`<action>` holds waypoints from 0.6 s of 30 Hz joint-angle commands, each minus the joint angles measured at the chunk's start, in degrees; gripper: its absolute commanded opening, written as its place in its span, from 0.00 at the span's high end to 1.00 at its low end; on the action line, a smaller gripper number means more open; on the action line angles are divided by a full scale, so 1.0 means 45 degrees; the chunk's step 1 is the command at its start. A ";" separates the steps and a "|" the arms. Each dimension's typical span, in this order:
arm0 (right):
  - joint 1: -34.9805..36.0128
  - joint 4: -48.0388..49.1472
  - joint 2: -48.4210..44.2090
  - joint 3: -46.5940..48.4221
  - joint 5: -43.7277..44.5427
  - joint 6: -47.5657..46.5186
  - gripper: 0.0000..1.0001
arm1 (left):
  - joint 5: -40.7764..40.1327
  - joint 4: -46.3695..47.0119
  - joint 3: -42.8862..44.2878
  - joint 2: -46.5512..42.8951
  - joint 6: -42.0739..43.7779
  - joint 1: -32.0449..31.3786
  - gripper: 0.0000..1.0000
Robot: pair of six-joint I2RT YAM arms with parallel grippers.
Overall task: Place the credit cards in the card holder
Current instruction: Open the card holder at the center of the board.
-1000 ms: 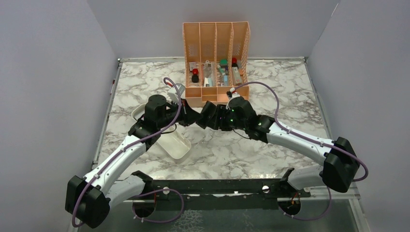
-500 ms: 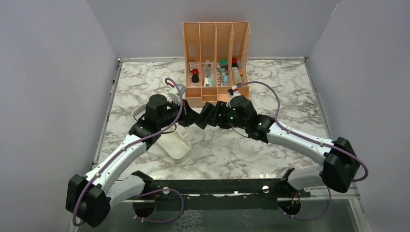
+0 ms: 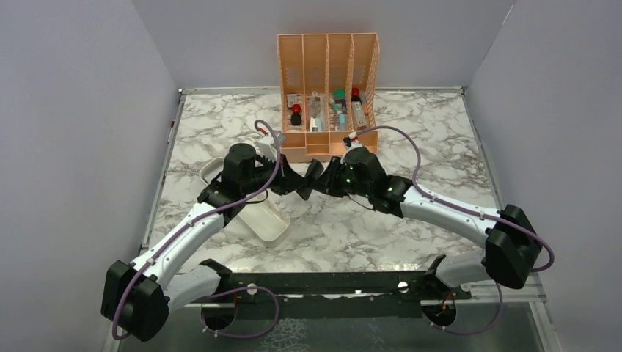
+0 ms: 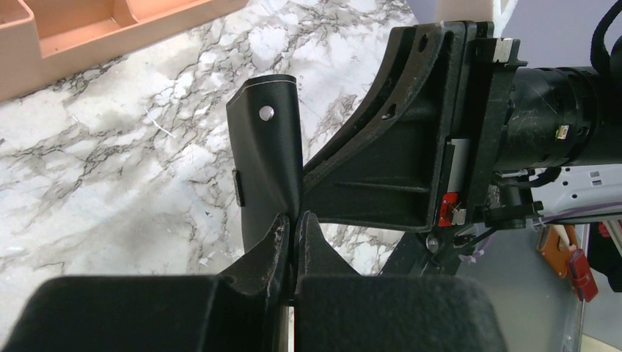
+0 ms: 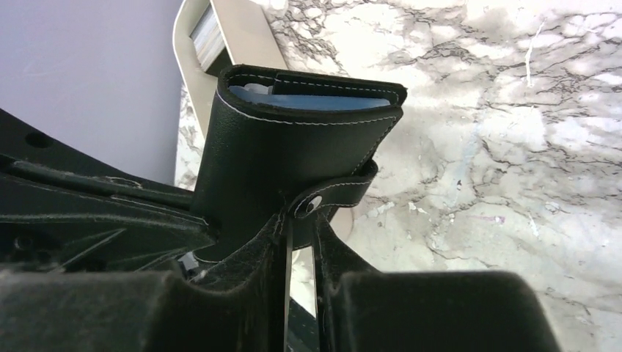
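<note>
The fingers of my left gripper are pressed together on the lower edge of the holder, with only the thin black leather between them. The fingers of my right gripper are still closing on the holder. They are still slightly apart at its bottom, just beside the tab with the small metal snap. From the top view, the holder hangs between my two grippers, above the table and not touching it. It is near the front of the orange organiser, but apart from it. The left gripper holds it from the left side and the right gripper is closing on it from the right side, so the two are very close to each other. In the right wrist view the holder stands about upright and its top is a little open. There I see the bluish pockets between the black walls. I cannot tell if any card sits inside them. The white tray lies on the table to the left of the holder, partly under my left arm. At one end of the tray a stack of thin flat things shows only by its edges. I take these for the cards, but I cannot count them.
</note>
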 commanded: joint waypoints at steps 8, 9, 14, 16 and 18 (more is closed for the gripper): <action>-0.0019 -0.0840 0.0782 0.0096 0.3007 -0.0653 0.99 | 0.0798 -0.0089 0.0142 -0.0702 0.0163 -0.0082 1.00; -0.0019 -0.0822 0.0747 -0.0004 0.3144 -0.0719 0.99 | 0.0521 -0.0224 0.0144 -0.0797 0.0184 -0.0075 1.00; -0.0035 -0.0500 0.0352 -0.0785 0.3426 -0.0997 0.99 | -0.0169 -0.0664 0.0091 -0.0947 0.0059 -0.0060 1.00; -0.0038 -0.0504 0.0223 -0.1093 0.3585 -0.1043 0.99 | -0.0235 -0.0750 0.0062 -0.0872 -0.0067 -0.0064 1.00; -0.0074 -0.0621 0.0114 -0.1289 0.3768 -0.1033 0.99 | -0.0262 -0.0788 0.0048 -0.0765 -0.0203 -0.0041 1.00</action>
